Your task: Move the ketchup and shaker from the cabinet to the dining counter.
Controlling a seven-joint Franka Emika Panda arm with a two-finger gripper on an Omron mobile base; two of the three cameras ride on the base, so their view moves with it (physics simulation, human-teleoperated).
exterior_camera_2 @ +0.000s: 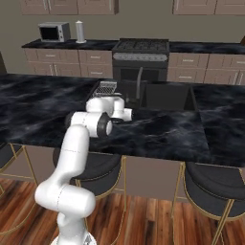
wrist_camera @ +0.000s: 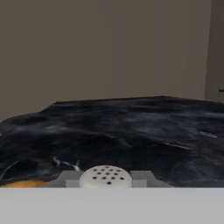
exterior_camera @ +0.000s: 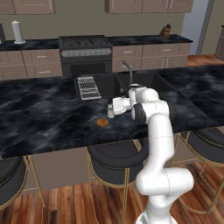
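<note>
The left base view looks from behind the arm on its left side, forward and down over the black marble worktop, and it is at middle distance, so the stools below and the stove at the far wall are also seen. The right base view looks from behind the arm on its right side, in the same direction and at similar distance. Both views share the worktop, the sink, the stove and the far cabinets. The hand view is very near and low, it looks along the worktop surface to a plain wall, with the dotted cap of the shaker at its bottom edge
</note>
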